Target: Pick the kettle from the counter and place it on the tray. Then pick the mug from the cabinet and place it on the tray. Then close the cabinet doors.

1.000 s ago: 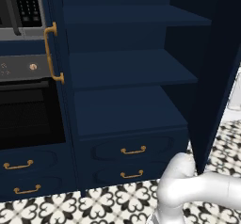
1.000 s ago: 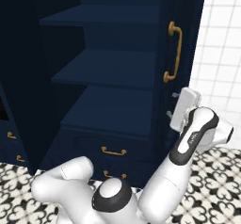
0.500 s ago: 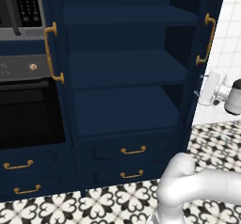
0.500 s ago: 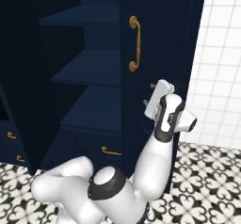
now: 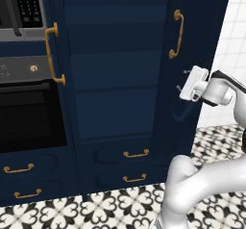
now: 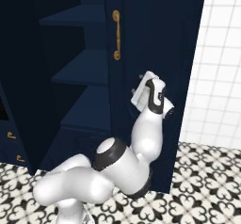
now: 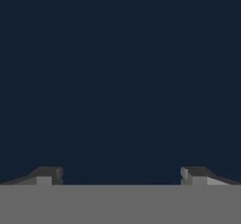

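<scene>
Now: open gripper presses the right cabinet door toward shut

Outward from the gripper [image 5: 182, 80]: its two fingers stand spread wide apart with nothing between them. Their tips point at, and seem to touch, the flat navy face of the right cabinet door [image 5: 192, 40], below that door's long brass bar handle [image 5: 177, 34]. In the hand view the two dark fingertips [image 7: 47, 175] sit far apart against plain dark blue, so the panel is right up against them.

This looks like the last step, closing the doors. To do it well, the push should stay flat against the panel, on the side away from the hinge, and follow the door's arc, so the tips do not slide off or snag the brass bar. The fingers need not close.

From the right base view the right door is still ajar, with a dark gap beside it. Through the gap the cabinet [image 6: 77, 72] shows several navy shelves, and every visible stretch of shelf is bare; no mug is on them. The left door [image 5: 57, 93] stands wide open, though its exact angle is hard to judge. Below are drawers with small brass pulls [image 5: 135, 154], all closed. A black oven [image 5: 29, 112] stands to the left. Kettle, tray and counter lie outside these pictures.
</scene>
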You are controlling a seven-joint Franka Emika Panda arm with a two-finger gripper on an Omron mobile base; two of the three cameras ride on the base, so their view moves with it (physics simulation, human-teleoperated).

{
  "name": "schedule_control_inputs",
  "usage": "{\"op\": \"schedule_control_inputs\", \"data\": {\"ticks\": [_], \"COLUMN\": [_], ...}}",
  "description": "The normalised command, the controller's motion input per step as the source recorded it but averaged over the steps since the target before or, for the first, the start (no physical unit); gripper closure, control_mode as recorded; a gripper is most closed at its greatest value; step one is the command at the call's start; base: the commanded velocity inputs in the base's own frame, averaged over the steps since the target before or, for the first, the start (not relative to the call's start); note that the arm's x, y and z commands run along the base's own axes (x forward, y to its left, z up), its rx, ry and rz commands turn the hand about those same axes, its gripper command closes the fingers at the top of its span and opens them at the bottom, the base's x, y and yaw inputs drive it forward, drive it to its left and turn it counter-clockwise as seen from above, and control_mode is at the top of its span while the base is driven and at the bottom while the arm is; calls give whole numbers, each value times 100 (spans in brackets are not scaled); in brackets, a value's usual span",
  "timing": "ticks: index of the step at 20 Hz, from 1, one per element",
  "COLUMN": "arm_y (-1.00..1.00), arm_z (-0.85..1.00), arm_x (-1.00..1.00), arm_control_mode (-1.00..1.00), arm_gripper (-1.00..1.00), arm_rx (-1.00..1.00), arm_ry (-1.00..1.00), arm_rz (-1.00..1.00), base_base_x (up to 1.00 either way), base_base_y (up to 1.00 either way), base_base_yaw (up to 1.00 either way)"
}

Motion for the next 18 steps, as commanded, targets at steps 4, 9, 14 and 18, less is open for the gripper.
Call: {"op": "schedule_control_inputs", "data": {"ticks": [4, 9, 14, 18], "arm_y": [16, 13, 13, 10], "arm_z": [-4, -9, -12, -13], "arm_x": [100, 100, 100, 100], "arm_control_mode": [-100, -100, -100, -100], "arm_gripper": [-100, -100, -100, -100], "arm_rx": [2, 0, 0, 0], "arm_ry": [1, 2, 4, 7], "arm_rz": [-6, -13, -17, -19], "base_base_x": [0, 0, 0, 0], "base_base_y": [0, 0, 0, 0], "base_base_yaw": [0, 0, 0, 0]}}
